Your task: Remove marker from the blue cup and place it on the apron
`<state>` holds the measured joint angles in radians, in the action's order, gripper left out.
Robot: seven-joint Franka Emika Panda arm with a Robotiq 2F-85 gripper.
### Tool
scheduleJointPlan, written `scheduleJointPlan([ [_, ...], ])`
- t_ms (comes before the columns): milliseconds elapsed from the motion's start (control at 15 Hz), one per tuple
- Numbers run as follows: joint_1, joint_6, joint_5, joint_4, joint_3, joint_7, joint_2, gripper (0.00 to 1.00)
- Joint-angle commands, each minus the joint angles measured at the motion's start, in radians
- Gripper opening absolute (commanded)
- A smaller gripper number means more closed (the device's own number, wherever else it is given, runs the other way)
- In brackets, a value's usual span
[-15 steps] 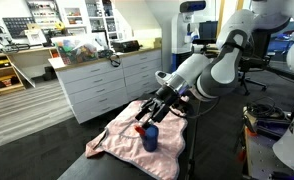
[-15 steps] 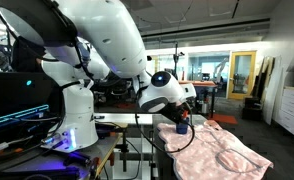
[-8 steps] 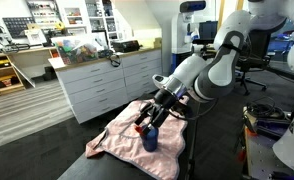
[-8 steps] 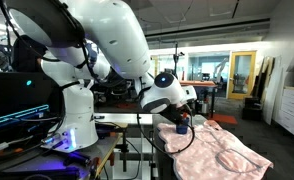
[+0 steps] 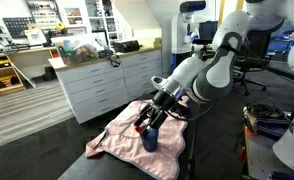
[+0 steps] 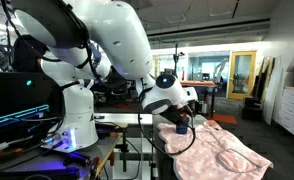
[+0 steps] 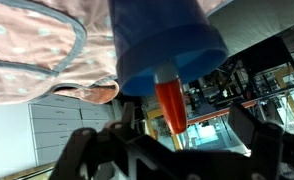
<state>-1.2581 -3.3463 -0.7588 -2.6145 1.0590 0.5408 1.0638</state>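
Lab bench w/ pink dotted cloth apron point(image 5: 119, 146): in an exterior view my gripper point(image 5: 147, 123) hangs over small blue plastic cup point(image 5: 150, 140) on it. Wrist view shows red marker point(image 7: 170, 105) standing in cup, fingers point(image 7: 255, 142) spread wide either side, not touching.

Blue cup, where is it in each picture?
In an exterior view: the blue cup sits low, near the middle, on the pink apron.
In an exterior view: the cup is small, right of centre, at the apron's left end.
Wrist view: the cup is huge, top middle; apron upper left.
Shared landmark: the pink apron.
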Motion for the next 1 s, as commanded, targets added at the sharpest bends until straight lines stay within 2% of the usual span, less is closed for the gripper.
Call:
scheduleJointPlan([
  [0, 0.020, 0.017, -0.022, 0.018, -0.009, -0.048, -0.018, 0.69],
  [67, 0.013, 0.022, 0.013, 0.013, 0.000, -0.011, -0.012, 0.64],
  [133, 0.022, 0.016, -0.022, 0.020, -0.010, -0.048, -0.016, 0.57],
  [200, 0.014, 0.021, 0.013, 0.015, -0.001, -0.012, -0.011, 0.52],
  [267, 0.022, 0.016, -0.021, 0.022, -0.011, -0.049, -0.014, 0.44],
  [333, 0.015, 0.021, 0.014, 0.017, -0.001, -0.014, -0.010, 0.38],
  [400, 0.023, 0.016, -0.021, 0.024, -0.012, -0.051, -0.014, 0.31],
  [467, 0.015, 0.020, 0.014, 0.018, -0.001, -0.016, -0.011, 0.25],
  [600, 0.023, 0.014, -0.023, 0.025, -0.013, -0.055, -0.016, 0.14],
  [667, 0.016, 0.019, 0.014, 0.019, -0.003, -0.021, -0.012, 0.08],
  [733, 0.024, 0.014, -0.022, 0.026, -0.013, -0.057, -0.017, 0.00],
  [800, 0.024, 0.013, -0.023, 0.025, -0.014, -0.058, -0.018, 0.08],
  [933, 0.027, 0.013, -0.022, 0.026, -0.014, -0.060, -0.021, 0.08],
])
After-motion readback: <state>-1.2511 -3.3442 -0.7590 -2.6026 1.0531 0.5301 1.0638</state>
